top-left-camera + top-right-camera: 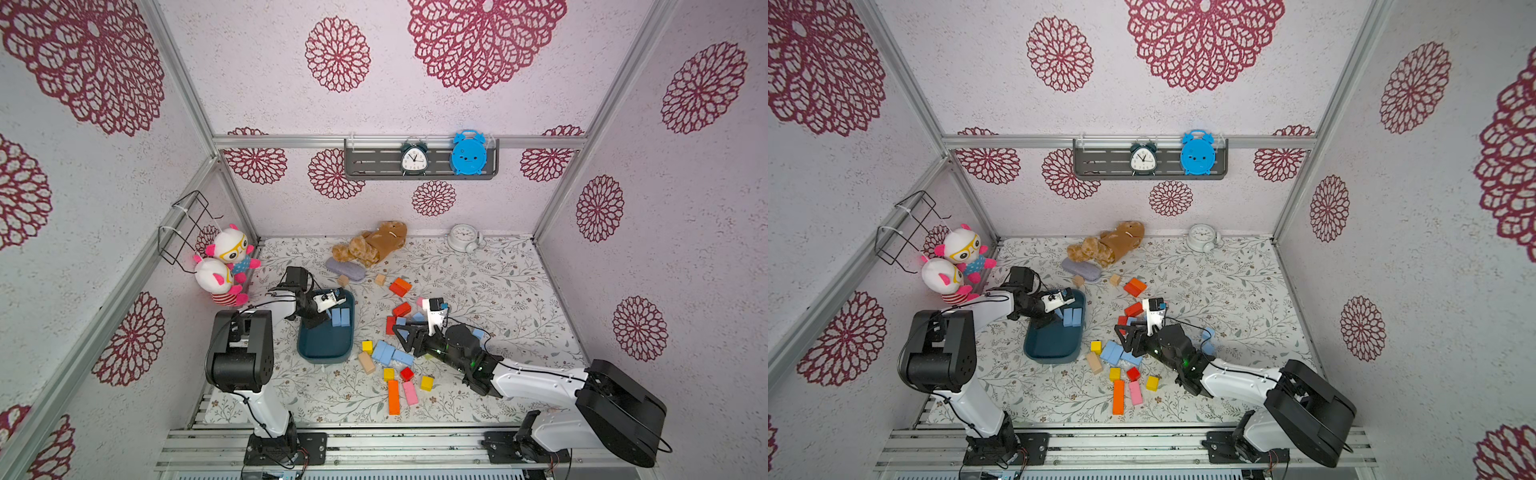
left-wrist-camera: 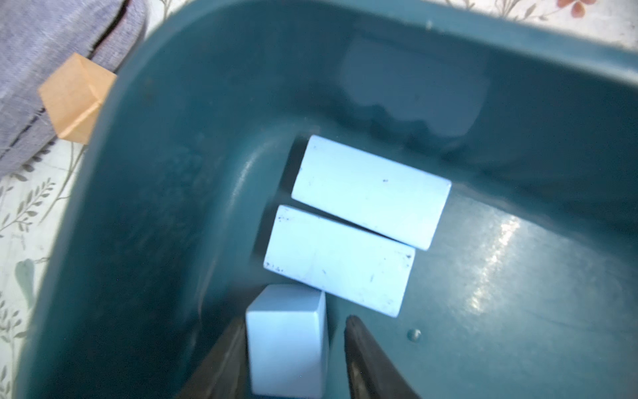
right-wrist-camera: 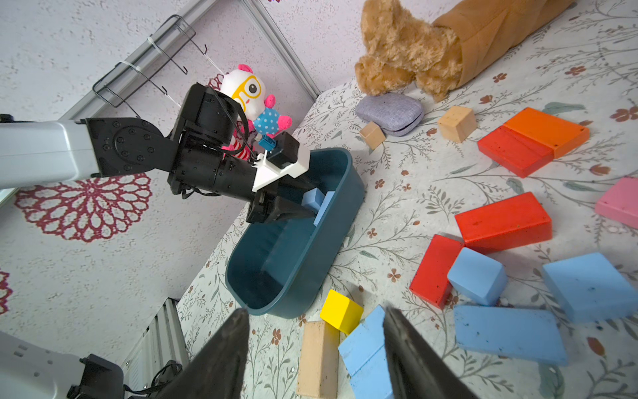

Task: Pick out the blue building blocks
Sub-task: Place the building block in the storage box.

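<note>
- Done so far: two long blue bricks (image 2: pixel 371 191) lie flat, side by side and touching, at one end of the tray (image 1: pixel 324 347); a blue cube (image 2: pixel 286 340) stands just beside them
- The left claw (image 2: pixel 296 319) reaches into the tray with its jaws apart around that cube; one jaw touches it, the other stands clear; I judge this to be no firm grip
- Left to do: most of the job, I judge; a blue pile (image 1: pixel 384 353) lies on the table (image 1: pixel 498 282) near the tray; more blue pieces (image 3: pixel 476 276) sit against the red blocks (image 3: pixel 504 221)
- The right claw (image 3: pixel 316 310) hangs open and empty over a loose blue brick (image 3: pixel 366 349) of that pile
- Blocks: plain matte faces, square edges, scuffed paint; probably hard wood
- Tray: smooth, glossy, likely plastic; rounded corners and sloping walls
- Table: covered in flowered cloth
- The yellow cube (image 3: pixel 341 311) and the tan brick (image 3: pixel 317 359) next to it are not wanted
</note>
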{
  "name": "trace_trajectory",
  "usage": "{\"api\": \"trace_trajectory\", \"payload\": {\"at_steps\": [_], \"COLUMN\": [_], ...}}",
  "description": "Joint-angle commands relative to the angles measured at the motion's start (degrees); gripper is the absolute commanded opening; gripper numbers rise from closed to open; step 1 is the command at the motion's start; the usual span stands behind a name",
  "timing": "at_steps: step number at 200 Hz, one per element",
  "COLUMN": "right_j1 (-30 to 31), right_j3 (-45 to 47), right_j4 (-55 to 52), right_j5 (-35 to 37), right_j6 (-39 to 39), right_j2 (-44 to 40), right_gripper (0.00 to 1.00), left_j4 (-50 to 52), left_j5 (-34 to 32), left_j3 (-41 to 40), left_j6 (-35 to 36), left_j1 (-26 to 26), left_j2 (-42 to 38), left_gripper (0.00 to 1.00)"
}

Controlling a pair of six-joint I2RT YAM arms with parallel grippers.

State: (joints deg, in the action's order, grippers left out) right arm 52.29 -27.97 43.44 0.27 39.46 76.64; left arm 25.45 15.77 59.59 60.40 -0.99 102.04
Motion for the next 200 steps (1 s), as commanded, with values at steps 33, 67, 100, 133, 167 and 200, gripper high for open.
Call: {"api": "trace_trajectory", "payload": {"at_steps": [33,67,100,133,167,200], "right_j1": [0.2,0.2,0.2,0.3,0.0,-1.7], "right_j3": [-2.1,-2.2,-2.4,-5.6,-10.0,-10.1], "right_j4": [0.5,0.5,0.1,-9.3,-22.6,-27.9], "right_j5": [0.6,0.7,0.8,5.1,10.7,12.8], "right_j6": [-1.4,-1.5,-1.5,-2.7,-4.1,-3.8], "right_j2": [-0.9,-0.8,-0.3,-0.1,0.6,-0.2], "right_gripper": [0.65,0.65,0.65,0.65,0.66,0.67], "left_j4": [-2.7,-6.3,-5.5,-2.1,0.9,3.0], "left_j5": [-7.1,-8.6,-7.2,-3.2,-0.5,-1.9], "left_j3": [0.1,-1.5,-1.5,-2.1,-1.0,0.9], "left_j6": [11.1,11.6,11.0,7.4,1.0,-1.0], "left_j1": [-0.3,-0.3,-0.4,-1.9,-7.6,-16.4], "left_j2": [-0.2,-1.1,-2.5,-8.9,-14.8,-14.7], "left_gripper": [0.52,0.54,0.68,0.75,0.76,0.75]}}
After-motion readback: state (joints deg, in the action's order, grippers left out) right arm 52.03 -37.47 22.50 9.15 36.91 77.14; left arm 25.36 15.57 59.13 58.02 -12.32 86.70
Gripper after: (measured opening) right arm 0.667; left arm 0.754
